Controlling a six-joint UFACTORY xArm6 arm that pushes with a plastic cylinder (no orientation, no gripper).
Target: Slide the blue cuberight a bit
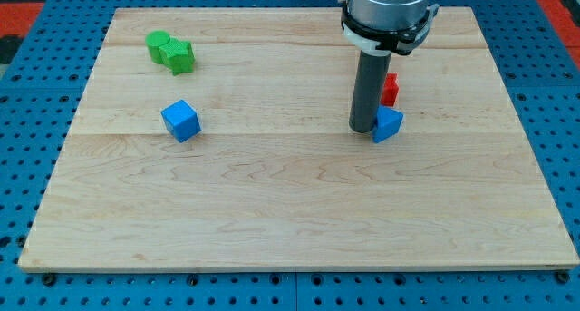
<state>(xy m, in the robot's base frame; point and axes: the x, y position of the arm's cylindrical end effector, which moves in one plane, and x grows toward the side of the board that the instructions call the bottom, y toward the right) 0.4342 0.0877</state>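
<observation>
Tip [364, 130], bare rod holding nothing, touches a blue block [389, 125]; blue cube [181, 121] far left—approach its left face.

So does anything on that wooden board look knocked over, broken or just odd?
Nothing stands out. The blue cube, green blocks, red block and second blue block sit intact; my tip rests beside that last one.

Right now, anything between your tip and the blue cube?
Nothing: bare wood in the camera view between my tip and the blue cube. The other blue block sits on my tip's far side.
</observation>
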